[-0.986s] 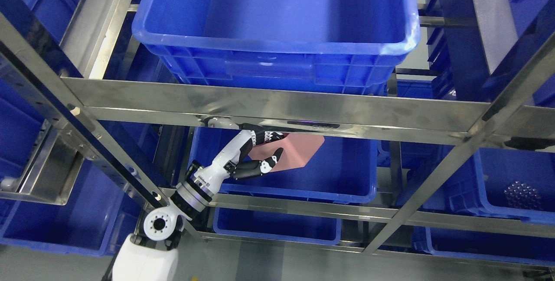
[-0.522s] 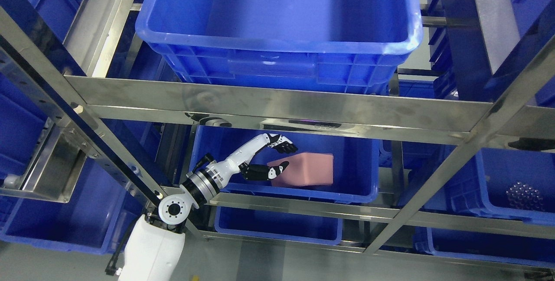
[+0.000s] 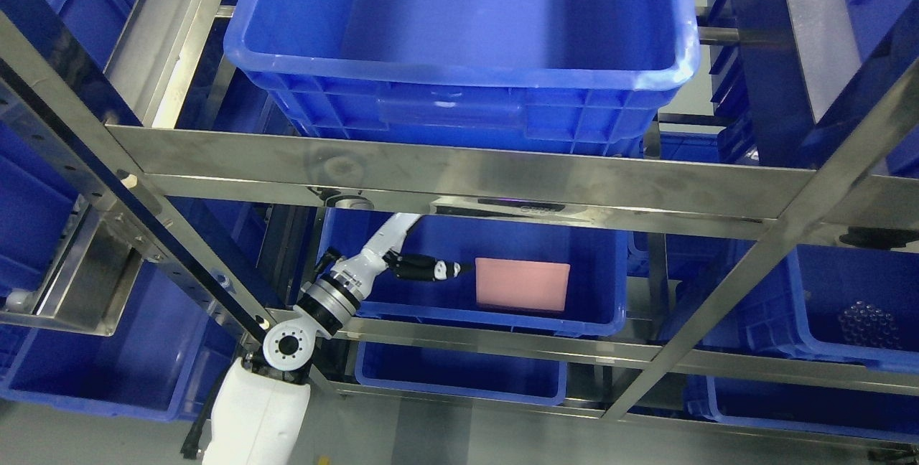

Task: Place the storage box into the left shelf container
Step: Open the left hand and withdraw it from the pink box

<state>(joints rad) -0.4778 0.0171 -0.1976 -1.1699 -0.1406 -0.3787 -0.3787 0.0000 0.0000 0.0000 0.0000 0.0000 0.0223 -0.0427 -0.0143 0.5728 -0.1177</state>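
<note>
A flat pink storage box (image 3: 522,284) lies on the floor of a blue container (image 3: 589,321) on the middle shelf level. My left hand (image 3: 431,268) hovers inside the same container, just left of the box and apart from it. Its black thumb points toward the box; the other fingers run up behind the steel shelf rail (image 3: 459,185) and are hidden. The white left arm (image 3: 344,285) rises from the lower left through the shelf frame. The hand holds nothing that I can see.
A large blue bin (image 3: 459,102) sits on the shelf above. More blue bins fill the left side (image 3: 86,372), the lower shelf (image 3: 459,375) and the right (image 3: 840,329), where one holds dark round items (image 3: 865,323). A diagonal steel post (image 3: 179,257) runs beside the arm.
The pink box has left the hand and dropped flat onto the container floor, further right. The hand has pulled back to the left under the rail.
</note>
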